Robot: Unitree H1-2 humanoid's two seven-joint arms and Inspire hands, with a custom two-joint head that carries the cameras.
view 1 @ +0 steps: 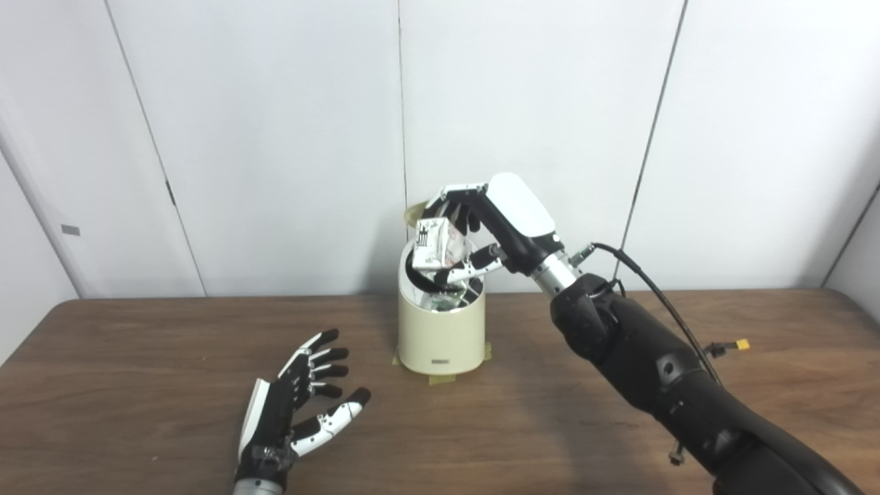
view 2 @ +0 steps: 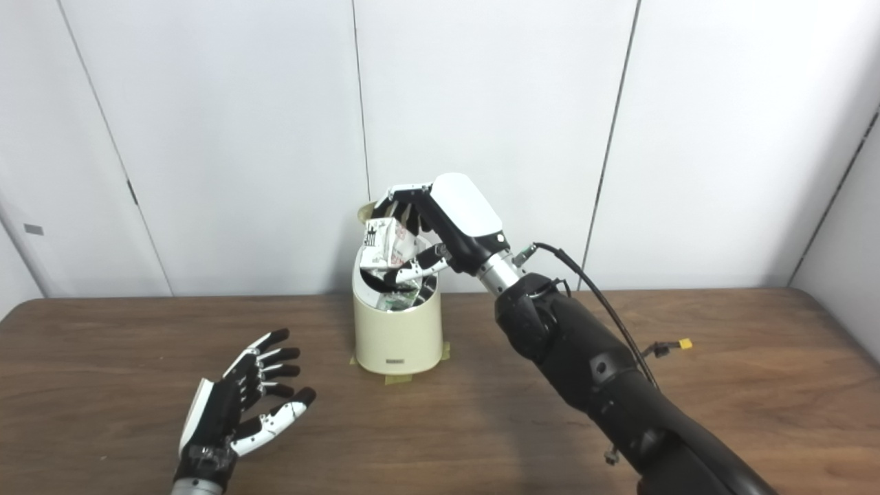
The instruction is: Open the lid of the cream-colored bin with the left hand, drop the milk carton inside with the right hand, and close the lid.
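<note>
My right hand [view 1: 496, 227] is closed around the milk carton [view 1: 434, 245], holding it tilted just above the open mouth of the cream-colored bin [view 1: 441, 328]. The bin's lid [view 2: 366, 210] stands raised behind the carton. My left hand [view 1: 299, 405] hovers in front of the bin and to its left over the wooden table [view 1: 137, 371], fingers spread, holding nothing.

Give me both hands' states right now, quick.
Left hand: open, fingers spread, holding nothing, over the table.
Right hand: shut on the milk carton, above the open cream-colored bin.
</note>
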